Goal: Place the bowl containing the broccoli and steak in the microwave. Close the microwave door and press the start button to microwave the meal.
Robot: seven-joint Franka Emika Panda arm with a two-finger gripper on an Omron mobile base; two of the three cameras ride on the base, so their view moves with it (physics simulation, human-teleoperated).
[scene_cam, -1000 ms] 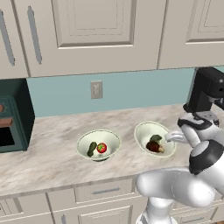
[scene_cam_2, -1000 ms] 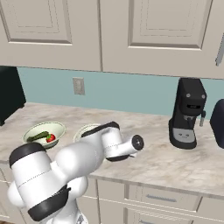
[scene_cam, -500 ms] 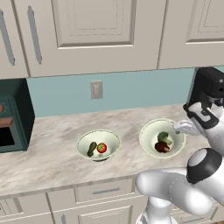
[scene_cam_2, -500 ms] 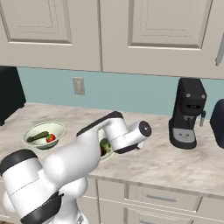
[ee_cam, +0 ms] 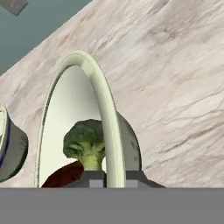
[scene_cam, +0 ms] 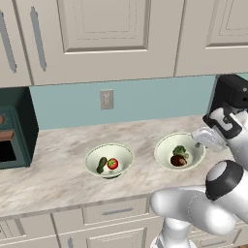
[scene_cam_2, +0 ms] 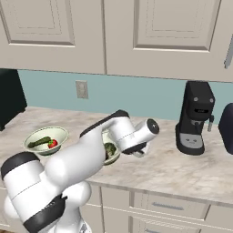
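Note:
The cream bowl (scene_cam: pixel 166 149) is held tilted over the marble counter right of centre, with the broccoli (scene_cam: pixel 180 150) and the dark steak (scene_cam: pixel 178 161) inside. My gripper (scene_cam: pixel 198 143) is at the bowl's right rim, shut on it. In the hand view the bowl (ee_cam: pixel 72 105) stands edge-on, its rim pinched between my gripper (ee_cam: pixel 114 177) fingertips, with the broccoli (ee_cam: pixel 86 144) and a bit of steak (ee_cam: pixel 63 175) just inside. From the right, my arm hides most of the bowl (scene_cam_2: pixel 113 159); the broccoli (scene_cam_2: pixel 109 148) peeks out. The microwave is out of view.
A second bowl (scene_cam: pixel 109 160) with tomato and cucumber sits to the left, also (scene_cam_2: pixel 44 139). A black coffee machine (scene_cam: pixel 231 97) stands close behind my hand. A dark green toaster oven (scene_cam: pixel 17 128) is at the far left. Cabinets hang overhead.
My hand has moved right, holding the bowl's right rim. The bowl with broccoli has shifted slightly to the right; the tomato bowl has stayed put.

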